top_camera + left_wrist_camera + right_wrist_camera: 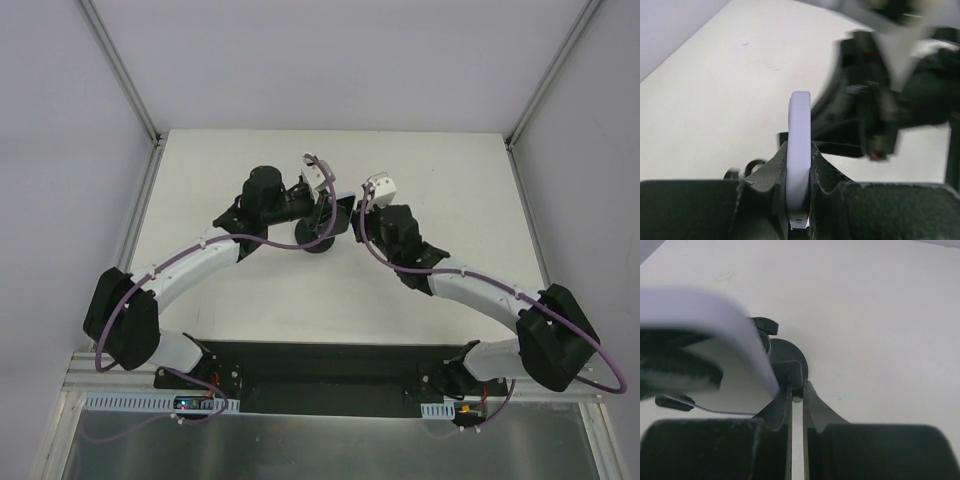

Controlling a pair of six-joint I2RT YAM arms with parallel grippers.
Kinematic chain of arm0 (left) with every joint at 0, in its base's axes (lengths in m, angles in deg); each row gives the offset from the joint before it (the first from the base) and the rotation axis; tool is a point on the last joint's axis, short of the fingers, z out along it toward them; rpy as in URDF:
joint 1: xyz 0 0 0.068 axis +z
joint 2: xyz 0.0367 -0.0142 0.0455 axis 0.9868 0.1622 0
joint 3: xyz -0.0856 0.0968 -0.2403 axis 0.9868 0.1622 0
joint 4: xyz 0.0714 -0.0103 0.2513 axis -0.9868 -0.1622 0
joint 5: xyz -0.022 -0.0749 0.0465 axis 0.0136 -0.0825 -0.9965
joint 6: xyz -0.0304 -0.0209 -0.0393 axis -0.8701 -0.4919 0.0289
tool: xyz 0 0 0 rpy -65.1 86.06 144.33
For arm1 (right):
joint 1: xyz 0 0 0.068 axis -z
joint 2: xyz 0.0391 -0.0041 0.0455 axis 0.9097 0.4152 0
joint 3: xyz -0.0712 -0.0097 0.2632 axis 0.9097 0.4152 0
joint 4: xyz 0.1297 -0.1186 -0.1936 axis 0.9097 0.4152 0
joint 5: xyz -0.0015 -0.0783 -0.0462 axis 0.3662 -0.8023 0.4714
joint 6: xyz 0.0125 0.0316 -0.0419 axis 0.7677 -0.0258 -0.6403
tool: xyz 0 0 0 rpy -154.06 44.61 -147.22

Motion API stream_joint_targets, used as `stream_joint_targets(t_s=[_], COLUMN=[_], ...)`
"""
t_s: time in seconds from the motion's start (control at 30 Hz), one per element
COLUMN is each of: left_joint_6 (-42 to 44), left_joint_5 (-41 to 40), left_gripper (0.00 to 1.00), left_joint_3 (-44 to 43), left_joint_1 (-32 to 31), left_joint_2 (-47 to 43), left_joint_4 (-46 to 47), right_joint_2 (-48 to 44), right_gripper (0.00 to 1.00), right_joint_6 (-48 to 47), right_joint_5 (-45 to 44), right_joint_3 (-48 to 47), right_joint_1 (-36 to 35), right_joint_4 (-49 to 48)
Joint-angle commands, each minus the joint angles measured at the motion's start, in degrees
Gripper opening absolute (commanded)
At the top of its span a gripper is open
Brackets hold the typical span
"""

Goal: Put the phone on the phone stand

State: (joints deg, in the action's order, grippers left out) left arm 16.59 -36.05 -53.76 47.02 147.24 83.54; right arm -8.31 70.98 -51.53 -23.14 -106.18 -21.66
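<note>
**Q:** State of left gripper (799, 150)?
**A:** Clenched on the phone (800, 115), held edge-up above the table (450, 170).
**Q:** Location of phone?
**A:** Just beside the stand (787, 357), mid-table.
**Q:** And right gripper (796, 390)?
**A:** Its fingers (815, 410) are nearly together at the stand. Whether they pinch it, I cannot tell.

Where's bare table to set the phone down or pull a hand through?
Free on the table: far-left corner, far-right corner, and the near strip between the phone stand and the black base plate. Crowded: around the stand, where both jaws meet.
</note>
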Motion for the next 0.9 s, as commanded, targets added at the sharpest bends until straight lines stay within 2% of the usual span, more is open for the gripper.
stream_joint_targets(t_s=[0.0, 0.1, 0.27, 0.4, 0.47, 0.6, 0.63, 0.7, 0.77, 0.8, 0.87], left_joint_6=[-4.11, -3.68, -5.53, -2.98, -2.02, 0.45, 0.80, 0.89, 1.94, 2.29, 2.82], left_joint_5=[-38.38, -44.27, -39.81, -32.52, -31.54, -22.51, -18.05, -14.85, -13.70, -13.26, -12.47], left_gripper=[0.00, 0.00, 0.00, 0.00, 0.00, 0.00, 0.00, 0.00, 0.00, 0.00, 0.00], left_joint_3=[8.95, 13.55, 10.40, 9.17, 8.38, 7.23, 7.06, 6.44, 5.39, 5.04, 4.60], left_joint_1=[0.43, 0.51, 2.27, 2.18, 2.18, 2.62, 2.88, 3.50, 3.59, 3.76, 3.77], left_joint_2=[-1.99, -2.26, 1.51, 3.54, 4.94, 7.05, 7.58, 8.11, 9.08, 9.43, 9.96], left_joint_4=[2.10, 10.72, 11.70, 15.30, 15.22, 14.87, 14.78, 14.69, 13.29, 12.85, 12.23], right_joint_2=[-5.99, -8.36, -10.21, -9.69, -9.07, -8.90, -9.42, -10.21, -11.53, -13.01, -14.86], right_gripper=[0.00, 0.00, 0.00, 0.00, 0.00, 0.00, 0.00, 0.02, 0.23, 0.46, 0.67], right_joint_6=[2.09, -0.01, -5.28, -5.12, -5.11, -5.03, -5.72, -8.00, -11.70, -12.40, -12.94], right_joint_5=[-34.96, -41.13, -44.92, -42.99, -42.73, -39.92, -37.91, -34.39, -32.27, -30.61, -30.51], right_joint_3=[2.65, 4.67, 6.78, 6.00, 5.21, 5.29, 5.55, 7.03, 8.10, 8.88, 11.35], right_joint_1=[-6.30, -10.00, -15.44, -18.43, -19.32, -20.73, -20.64, -20.47, -20.46, -19.77, -18.71], right_joint_4=[-2.44, -6.65, -14.30, -14.92, -14.48, -15.54, -15.45, -16.24, -18.00, -18.52, -19.75])
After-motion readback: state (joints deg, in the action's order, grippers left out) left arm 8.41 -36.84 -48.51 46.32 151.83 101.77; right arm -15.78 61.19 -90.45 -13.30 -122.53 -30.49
